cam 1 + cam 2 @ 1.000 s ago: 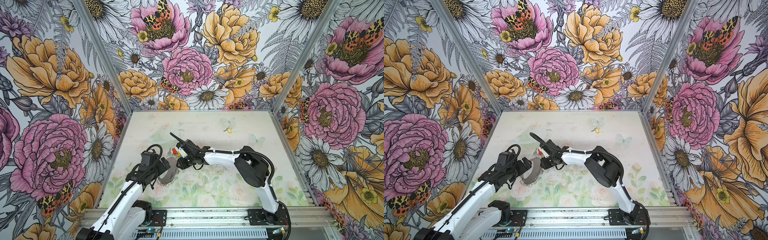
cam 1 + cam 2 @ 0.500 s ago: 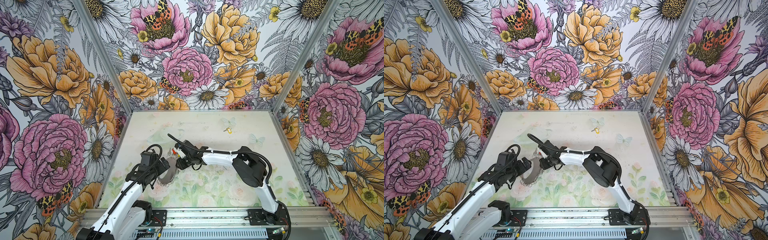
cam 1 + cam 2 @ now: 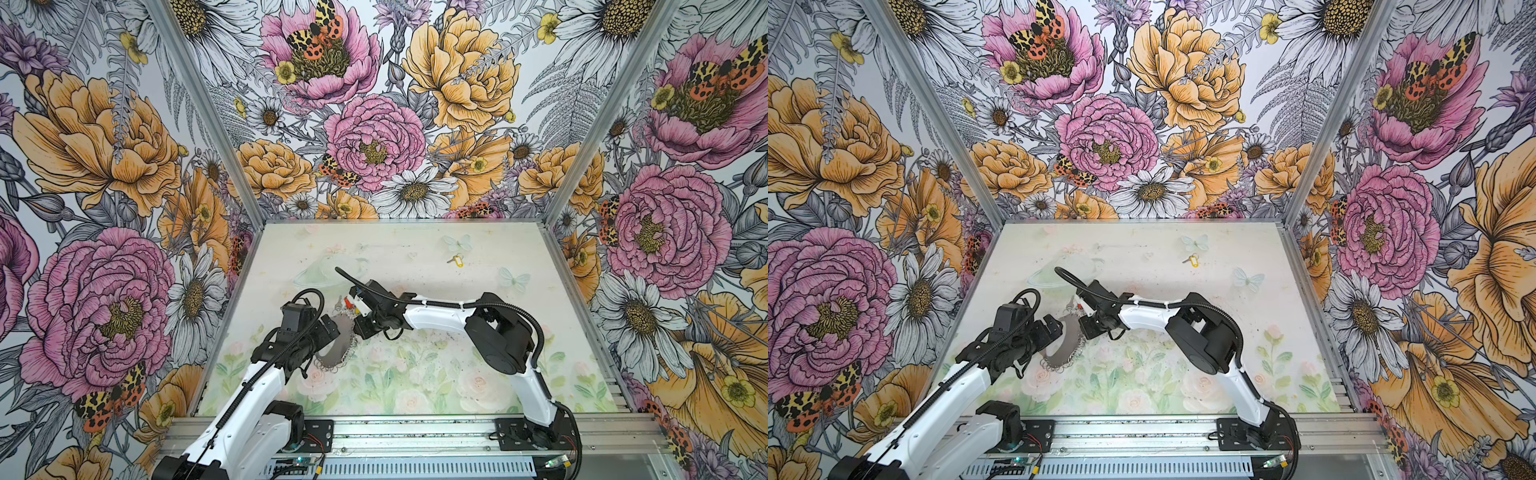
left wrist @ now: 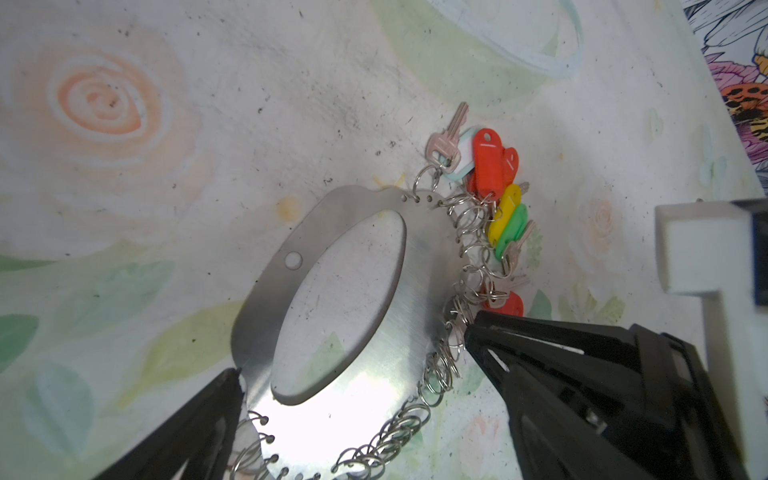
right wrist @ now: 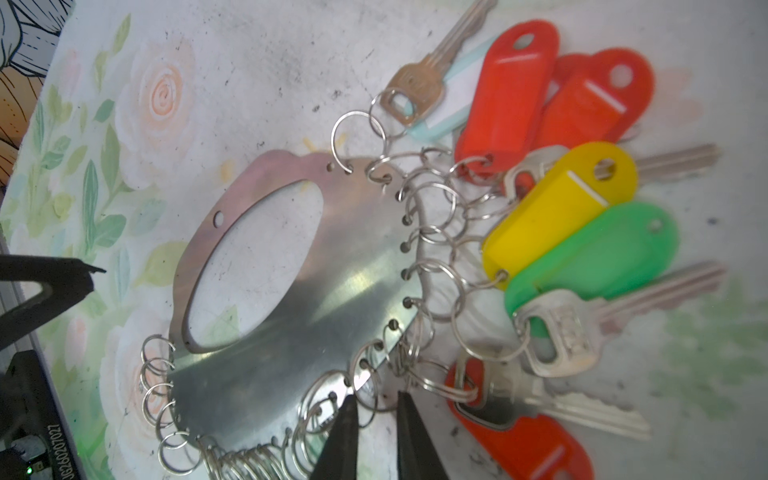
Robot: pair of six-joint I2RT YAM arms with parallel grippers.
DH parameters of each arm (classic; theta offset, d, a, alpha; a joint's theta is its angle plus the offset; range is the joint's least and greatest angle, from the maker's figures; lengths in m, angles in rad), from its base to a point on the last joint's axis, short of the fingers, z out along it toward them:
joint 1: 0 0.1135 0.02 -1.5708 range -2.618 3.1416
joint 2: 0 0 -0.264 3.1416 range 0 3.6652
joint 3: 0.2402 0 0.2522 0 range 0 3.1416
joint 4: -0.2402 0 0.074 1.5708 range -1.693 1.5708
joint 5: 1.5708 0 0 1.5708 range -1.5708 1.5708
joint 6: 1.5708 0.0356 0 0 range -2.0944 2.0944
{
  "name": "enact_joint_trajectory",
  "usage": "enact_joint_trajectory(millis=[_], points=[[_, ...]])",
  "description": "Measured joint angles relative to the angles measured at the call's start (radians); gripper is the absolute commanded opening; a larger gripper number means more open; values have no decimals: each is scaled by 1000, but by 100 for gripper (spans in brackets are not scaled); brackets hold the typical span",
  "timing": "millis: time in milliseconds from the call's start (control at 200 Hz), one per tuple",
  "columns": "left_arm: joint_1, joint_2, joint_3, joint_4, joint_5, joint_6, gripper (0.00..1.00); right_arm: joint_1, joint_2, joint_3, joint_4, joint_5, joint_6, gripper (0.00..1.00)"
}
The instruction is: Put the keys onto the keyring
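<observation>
Top views: shows keyring [image 3: 334,345] [image 3: 1064,345] left of the table's [image 3: 415,249] centre, loose yellow-tagged key [image 3: 458,260] [image 3: 1192,260] near the far edge. Left wrist: shows left gripper [image 4: 353,353] splayed wide astride the keyring. Right wrist: shows right gripper [image 5: 376,409] narrowed about a split ring [image 5: 365,390], clamping unclear

The keyring [image 4: 411,316] runs off the left wrist view's edge; the lone key [image 3: 457,261] looks tiny.
</observation>
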Motion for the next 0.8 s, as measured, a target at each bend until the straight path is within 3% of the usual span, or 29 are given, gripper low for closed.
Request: enact_joint_trajectory(millis=[160, 801], points=[[0, 0, 0, 0, 0, 0, 99, 0, 0, 0, 0, 13, -15, 35], [0, 0, 0, 0, 0, 0, 99, 3, 31, 37, -5, 37, -52, 34]])
